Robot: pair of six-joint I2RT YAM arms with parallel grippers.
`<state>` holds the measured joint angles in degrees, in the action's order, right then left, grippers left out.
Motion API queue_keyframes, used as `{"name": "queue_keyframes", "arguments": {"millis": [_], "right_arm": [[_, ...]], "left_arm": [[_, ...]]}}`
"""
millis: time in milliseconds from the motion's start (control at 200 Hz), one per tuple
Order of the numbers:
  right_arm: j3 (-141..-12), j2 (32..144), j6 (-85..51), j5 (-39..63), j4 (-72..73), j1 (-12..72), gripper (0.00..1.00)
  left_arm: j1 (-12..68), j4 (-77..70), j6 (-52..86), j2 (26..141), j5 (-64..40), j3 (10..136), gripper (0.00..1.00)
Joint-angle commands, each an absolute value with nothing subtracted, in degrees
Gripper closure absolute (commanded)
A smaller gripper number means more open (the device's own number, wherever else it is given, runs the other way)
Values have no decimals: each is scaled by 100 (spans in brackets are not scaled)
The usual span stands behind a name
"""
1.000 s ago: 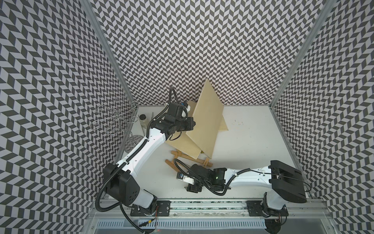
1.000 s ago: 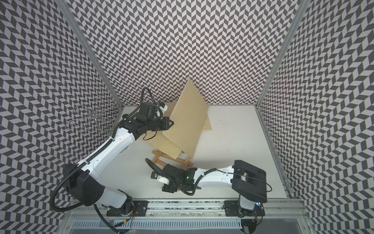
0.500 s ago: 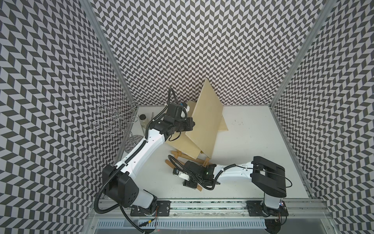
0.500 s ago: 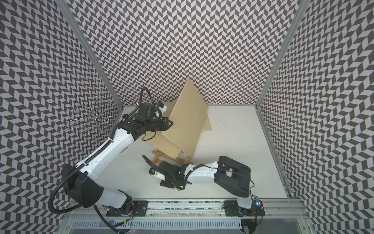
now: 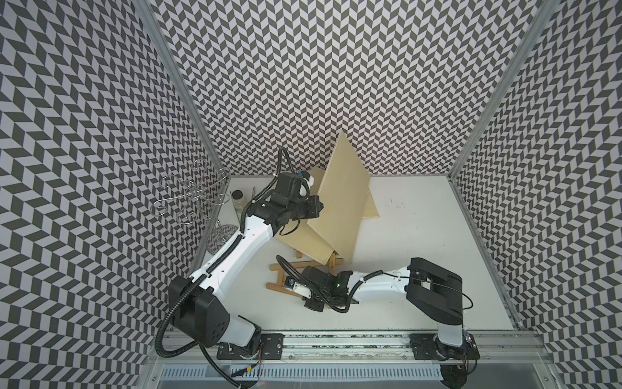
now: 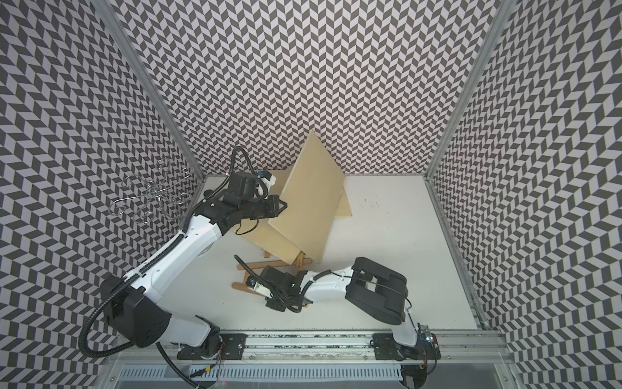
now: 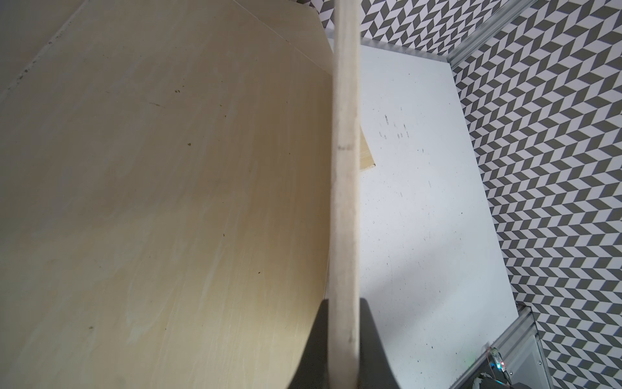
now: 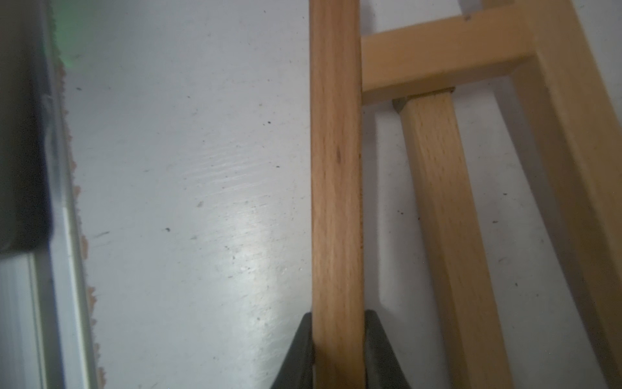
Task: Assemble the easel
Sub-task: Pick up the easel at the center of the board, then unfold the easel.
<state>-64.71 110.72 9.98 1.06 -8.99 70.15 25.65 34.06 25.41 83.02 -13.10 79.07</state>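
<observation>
Toward the table's front edge, the right gripper pinches one easel leg of the flat-lying easel. The sticks look light, stiff and smooth, so a mid-leg hold suits. Nearer the back edge, the left gripper clamps the tilted board by its thin edge. The board is probably light and apt to pivot.

No legible text, label or number anywhere

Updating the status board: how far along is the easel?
Done: nothing yet; the easel lies flat on the table. In hand: left gripper clamps the tilted board by its edge, right gripper is shut on a leg. Left: probably stand the easel, set the board on it.
</observation>
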Motion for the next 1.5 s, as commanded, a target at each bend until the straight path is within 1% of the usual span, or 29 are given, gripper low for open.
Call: {"name": "queue_keyframes", "arguments": {"millis": [0,135,220,341,401,496,571,656,726,826,941,1047,1262,1497], "right_arm": [[-5975,10276,1143,317,-1019,6939,91],[-5447,9171,1207,609,-1237,6920,95],[-5176,8501,1198,662,-1313,6906,96],[-5044,7744,1001,867,-1584,6857,98],[-4929,7388,826,800,-1608,6857,100],[-4664,6830,580,548,-1562,6842,100],[-4562,6395,414,564,-1505,6726,100],[-4566,5845,246,818,-1398,6297,100],[-4539,5363,97,1234,-1081,5623,100],[-4474,4829,-86,1676,-155,4622,100],[-4883,5053,-353,2209,522,3772,100],[-5321,5512,-646,2603,1241,3429,100],[-6457,6640,-1107,3683,2379,3270,100],[-7663,7885,-1576,4423,3179,3265,100]], "left_arm": [[2326,2396,2347,7984,-515,8133,100],[2324,2415,2303,8061,-544,8212,100],[2329,2467,2277,8129,-511,8299,100],[2327,2505,2276,8207,-448,8360,100],[2329,2514,2276,8225,-446,8376,100],[2329,2514,2276,8229,-448,8385,100],[2329,2509,2123,8243,-489,8378,100],[2337,2525,2047,8231,-543,8362,100],[2343,2489,1939,8147,-621,8238,100],[2418,2407,1831,7972,-648,7999,100],[2620,2399,1677,7778,-484,7764,100],[2900,2417,1564,7634,-277,7602,100],[3316,2446,1712,7472,0,7424,100],[3489,2364,1797,7444,-19,7357,100]]}}
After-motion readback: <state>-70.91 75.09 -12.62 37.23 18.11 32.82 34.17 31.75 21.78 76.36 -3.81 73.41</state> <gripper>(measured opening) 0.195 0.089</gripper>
